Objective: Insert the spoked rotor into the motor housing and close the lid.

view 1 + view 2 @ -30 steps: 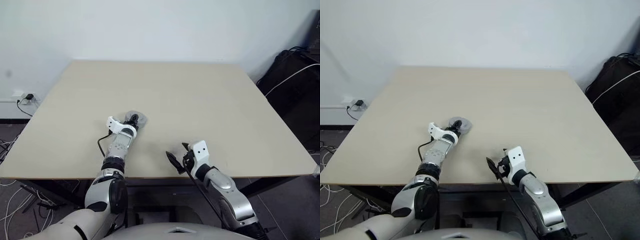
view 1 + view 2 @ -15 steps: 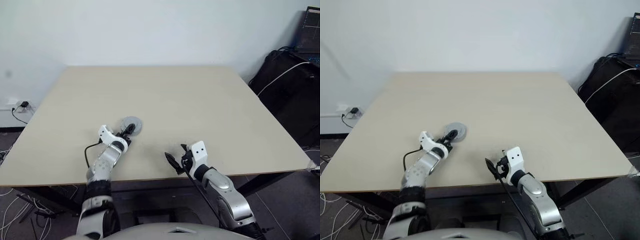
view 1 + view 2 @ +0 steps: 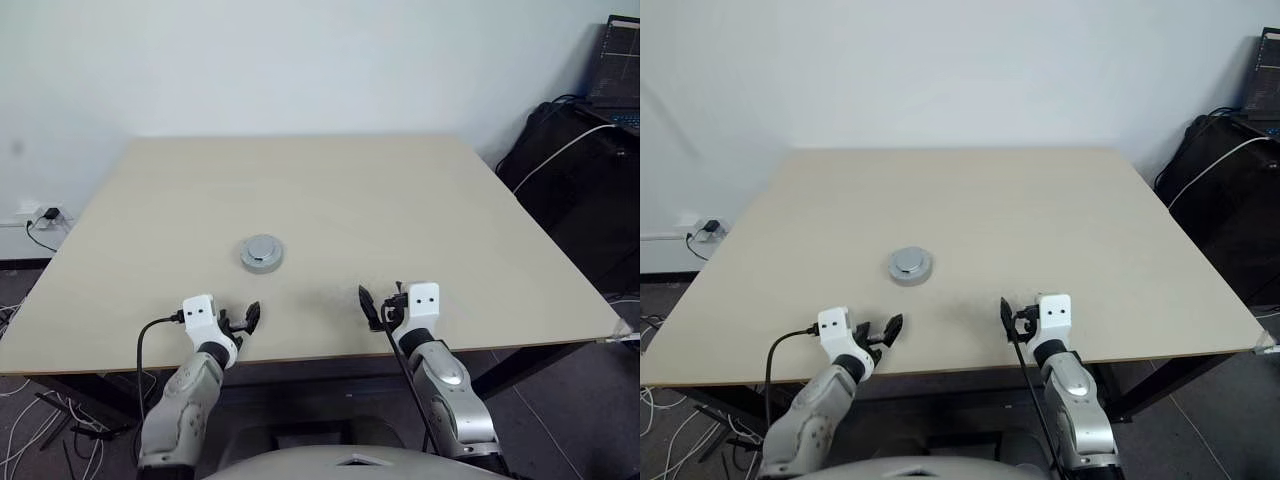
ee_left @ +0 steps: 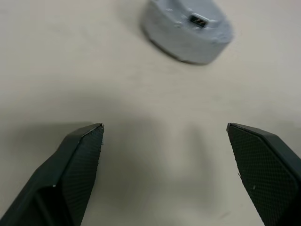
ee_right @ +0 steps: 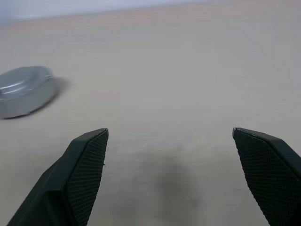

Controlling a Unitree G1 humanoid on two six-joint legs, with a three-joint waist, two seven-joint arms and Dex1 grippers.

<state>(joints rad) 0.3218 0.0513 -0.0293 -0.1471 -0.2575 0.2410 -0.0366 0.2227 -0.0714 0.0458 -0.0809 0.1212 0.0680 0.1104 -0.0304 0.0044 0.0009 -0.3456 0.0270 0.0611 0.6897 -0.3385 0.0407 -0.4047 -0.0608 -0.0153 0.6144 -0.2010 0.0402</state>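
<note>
the round silver-grey metal lid (image 3: 262, 252) lies flat on the pale beige wooden table (image 3: 400, 210), smooth face up with its raised centre showing, left of the table's middle and somewhat nearer the front edge than the back. it sits as the top of a low closed puck – in the left wrist view the edge of the raised centre (image 4: 188, 28) carries a small dark slot, and whatever is inside the assembly cannot be seen.

nothing touches the lid. the left gripper (image 3: 243, 320) hangs over the table's front edge, nearer the robot than the lid and a little to its left, well apart from it; its two black fingers (image 4: 77, 165) are spread wide with bare table between them. the right gripper (image 3: 380, 303) is also at the front edge, off to the lid's right and well apart – its textured black fingers (image 5: 87, 165) stand wide too, holding nothing.

a black bag with a white cable (image 3: 570, 150) sits on the floor beyond the table's right side.
</note>
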